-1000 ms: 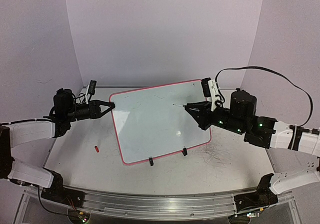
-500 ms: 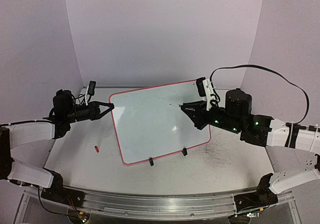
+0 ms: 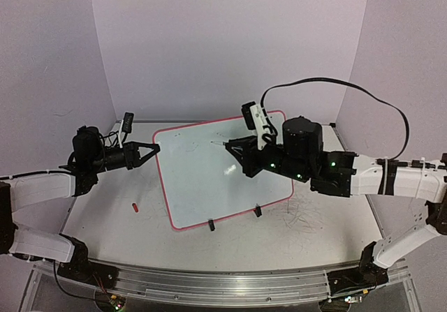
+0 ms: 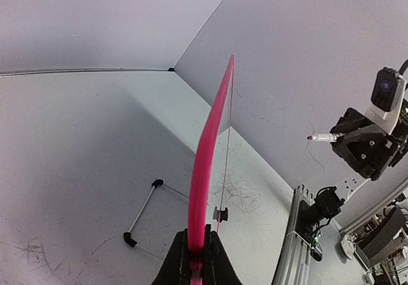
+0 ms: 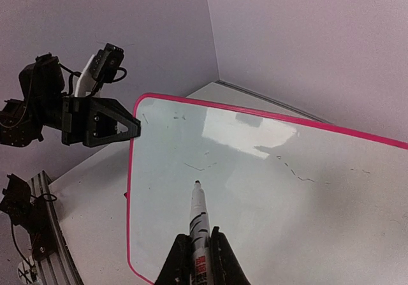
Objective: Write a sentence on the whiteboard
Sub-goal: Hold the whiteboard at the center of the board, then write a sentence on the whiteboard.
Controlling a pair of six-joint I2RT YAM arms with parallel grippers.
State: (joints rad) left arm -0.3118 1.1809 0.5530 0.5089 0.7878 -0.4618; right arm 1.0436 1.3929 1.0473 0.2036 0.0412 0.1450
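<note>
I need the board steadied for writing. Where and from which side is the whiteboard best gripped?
Grip the whiteboard by its thin pink rim at the left edge, coming from the left: the panel is wide, but its edge is thin enough for jaws. The left gripper is shut on it.

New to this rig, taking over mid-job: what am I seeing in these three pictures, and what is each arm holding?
Two robot arms are bolted at the near edge of a grey table. The wide picture looks down from above and behind them; the other two come from a camera on each wrist. The left arm has its jaws shut on the rim of the large white whiteboard with red-pink rim. The right arm has its jaws shut on a white marker pen, tip pointing at the board; contact is unclear. Only faint stray marks show, no sentence. A small red piece lies on the table.
</note>
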